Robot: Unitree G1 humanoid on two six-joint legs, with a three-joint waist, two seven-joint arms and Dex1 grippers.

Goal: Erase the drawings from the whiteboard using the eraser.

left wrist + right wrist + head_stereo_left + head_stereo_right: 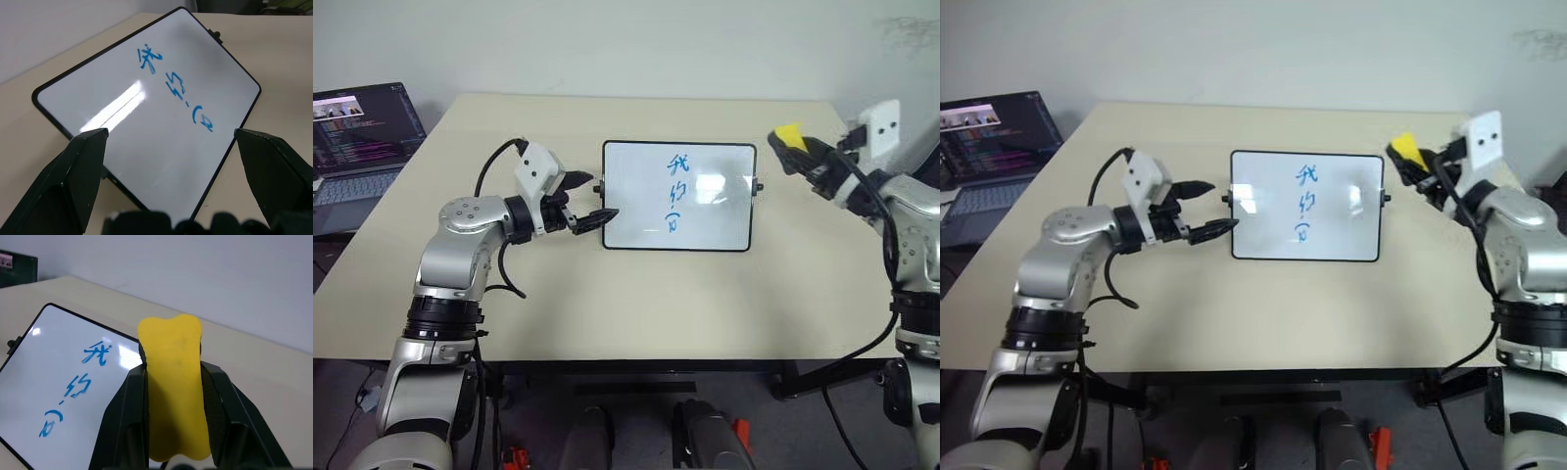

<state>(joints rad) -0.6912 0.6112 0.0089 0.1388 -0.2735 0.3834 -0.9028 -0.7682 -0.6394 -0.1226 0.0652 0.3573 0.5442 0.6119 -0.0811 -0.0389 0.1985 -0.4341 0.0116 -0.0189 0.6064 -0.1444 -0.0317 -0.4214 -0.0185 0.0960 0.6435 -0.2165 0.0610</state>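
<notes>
The right claw (790, 149) is clamped on the yellow eraser (175, 382), held in the air beside the right edge of the whiteboard (724, 230), which lies flat on the desk (607, 304). The blue drawings (676, 189) run down its middle, untouched. The left claw (588, 202) stands wide open at the board's left edge, apparently to brace it. The step in hand is bringing the eraser over; next it must come down onto the top character and wipe along the column

I see a big tan desk (636, 304) by a plain white wall (626, 44). An open laptop (357, 137) sits past its left edge.
</notes>
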